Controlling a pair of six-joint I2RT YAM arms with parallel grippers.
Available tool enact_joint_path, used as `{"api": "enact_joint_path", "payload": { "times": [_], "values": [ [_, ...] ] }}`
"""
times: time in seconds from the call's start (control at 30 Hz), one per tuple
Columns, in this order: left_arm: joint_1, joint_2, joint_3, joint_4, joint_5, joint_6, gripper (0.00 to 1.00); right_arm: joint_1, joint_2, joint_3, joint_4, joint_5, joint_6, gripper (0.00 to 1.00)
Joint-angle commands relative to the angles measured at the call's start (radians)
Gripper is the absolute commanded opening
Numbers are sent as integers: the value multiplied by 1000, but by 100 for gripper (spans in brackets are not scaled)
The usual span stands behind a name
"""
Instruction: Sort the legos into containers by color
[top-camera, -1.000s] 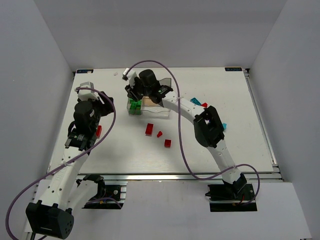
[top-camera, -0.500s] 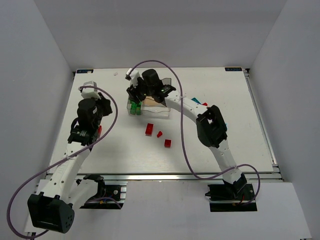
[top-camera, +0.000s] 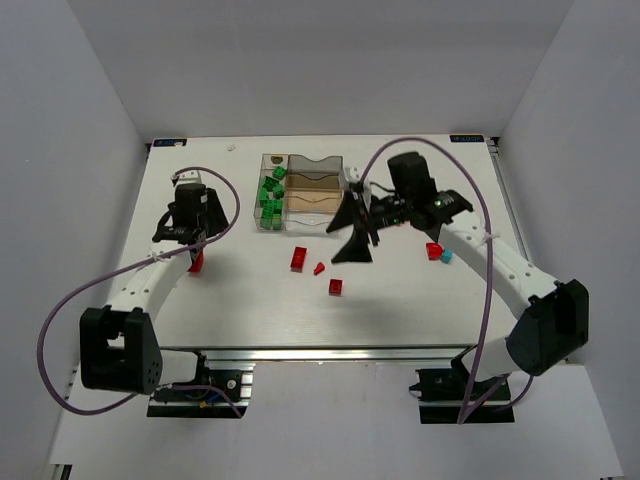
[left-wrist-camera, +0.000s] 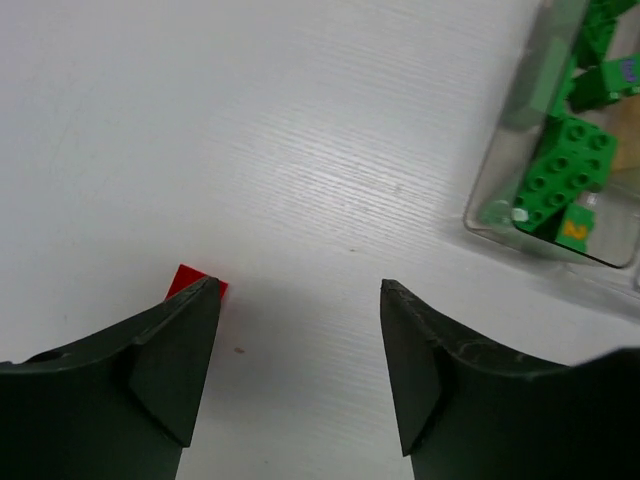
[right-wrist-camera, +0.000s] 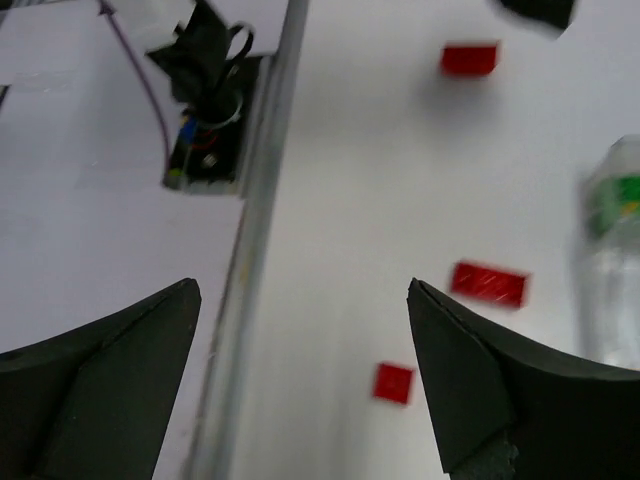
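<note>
The right gripper (right-wrist-camera: 300, 290) is spread wide and holds nothing, hanging over the table (top-camera: 240, 300) just beside the containers (top-camera: 315, 205). The left gripper (left-wrist-camera: 298, 292) is also parted and empty, one fingertip next to a red lego (left-wrist-camera: 196, 283). Green legos (left-wrist-camera: 565, 170) sit in the containers' narrow compartment. Three red legos (top-camera: 298, 258) lie loose nearby.

The tray (top-camera: 315, 182) sat toward 12 o'clock on the counter (top-camera: 240, 310), with a heap of bricks (top-camera: 270, 195) in its 9 o'clock compartment. Three loose bricks (top-camera: 319, 268) lay at the tray's 6 o'clock, a lone brick (top-camera: 197, 262) at its 8 o'clock, and two more bricks (top-camera: 438, 252) well apart at 4 o'clock.
</note>
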Motion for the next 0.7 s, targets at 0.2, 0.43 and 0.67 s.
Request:
{"api": "enact_joint_path", "payload": {
  "times": [0.2, 0.43, 0.67],
  "values": [
    [90, 90, 48, -104, -72, 130, 83, -50, -147, -212, -3, -56, 74, 83],
    [133, 260, 75, -122, -87, 213, 83, -82, -255, -281, 75, -42, 86, 81],
    [161, 297, 69, -119, -1, 280, 83, -115, -279, -315, 78, -53, 45, 82]
  ]
}}
